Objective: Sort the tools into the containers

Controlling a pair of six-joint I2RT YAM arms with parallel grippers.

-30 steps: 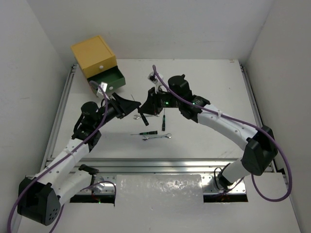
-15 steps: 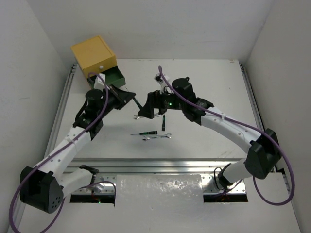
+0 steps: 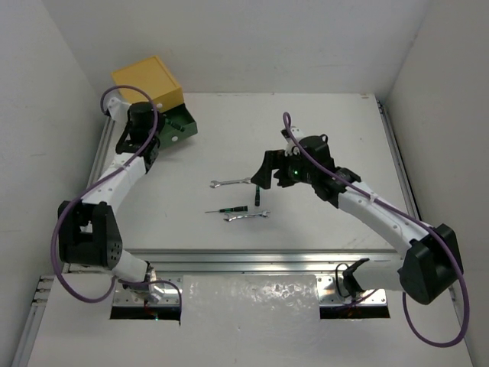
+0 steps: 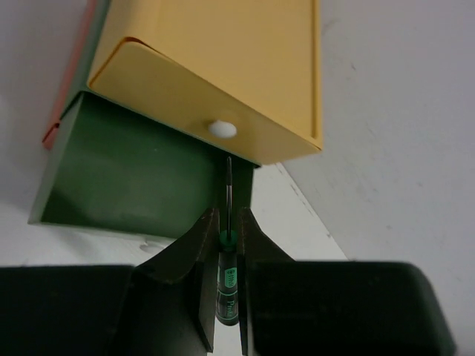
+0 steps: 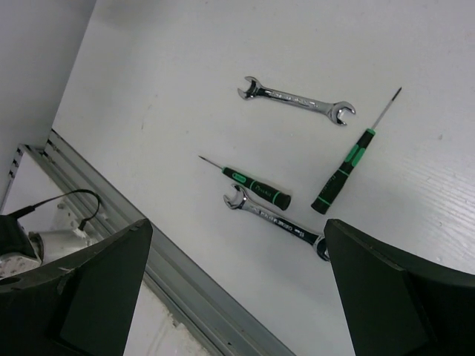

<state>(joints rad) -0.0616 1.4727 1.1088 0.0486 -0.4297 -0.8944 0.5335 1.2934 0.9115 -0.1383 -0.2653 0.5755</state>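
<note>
Our left gripper [image 4: 226, 226] is clamped narrow on a thin screwdriver [image 4: 227, 285], its black handle with the green collar pinched between the fingers [image 4: 199, 256]. Its long axis runs across the fingers, handle sticking out to one side, shaft pointing at the stacked drawers. In the left wrist view the tip ends just under the white knob [image 4: 223, 129] of the yellow drawer [image 4: 223, 52], in front of the green drawer [image 4: 141, 178]. We cannot tell whether it touches anything.

Our right gripper [image 3: 263, 168] hangs spread wide over the middle of the table [image 3: 321, 122], holding nothing. Beneath it lie the upper wrench [image 5: 295, 99] and the lower wrench [image 5: 278, 221], both running roughly left to right. Between them are a green-banded screwdriver [image 5: 343, 172] lying near to far and a smaller screwdriver [image 5: 249, 184] lying crosswise.

Half a second ago our left gripper was near the table's middle, close to the right one. It has since swung to the drawers at the far left. The right gripper has drawn back rightward, uncovering the upper wrench. The four loose tools have not moved.

From above we can make out the held screwdriver's handle against the green drawer. The butt of its handle is in plain view. The orange-red drawer [image 4: 52, 133] shows only as a sliver.
</note>
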